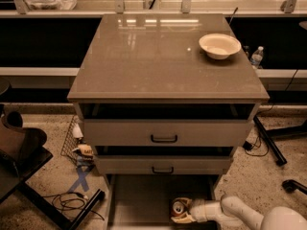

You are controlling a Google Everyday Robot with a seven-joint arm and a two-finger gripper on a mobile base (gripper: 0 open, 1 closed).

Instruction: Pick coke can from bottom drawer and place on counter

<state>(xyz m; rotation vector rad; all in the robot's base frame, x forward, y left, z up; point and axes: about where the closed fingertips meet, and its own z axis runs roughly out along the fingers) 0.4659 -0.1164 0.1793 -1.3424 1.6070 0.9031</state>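
Camera view: at the bottom of the frame, right of centre, the coke can [178, 206] stands upright in the open bottom drawer [139, 200]. The tool [180, 211] reaches in from the lower right and is at the can; I cannot tell whether it grips it. A white bowl [219, 45] sits on the table [158, 61], upper right.

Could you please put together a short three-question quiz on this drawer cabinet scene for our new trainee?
1. Fill in: seen from the camera, the white bowl sits near the counter's far ____ corner.
2. True or false: the coke can is standing on the counter.
3. Where is the tool?
A) over the counter
B) low in the open bottom drawer, right at the coke can
C) at the white bowl

Key: 1 right; 2 false, it is in the bottom drawer; 3 B.
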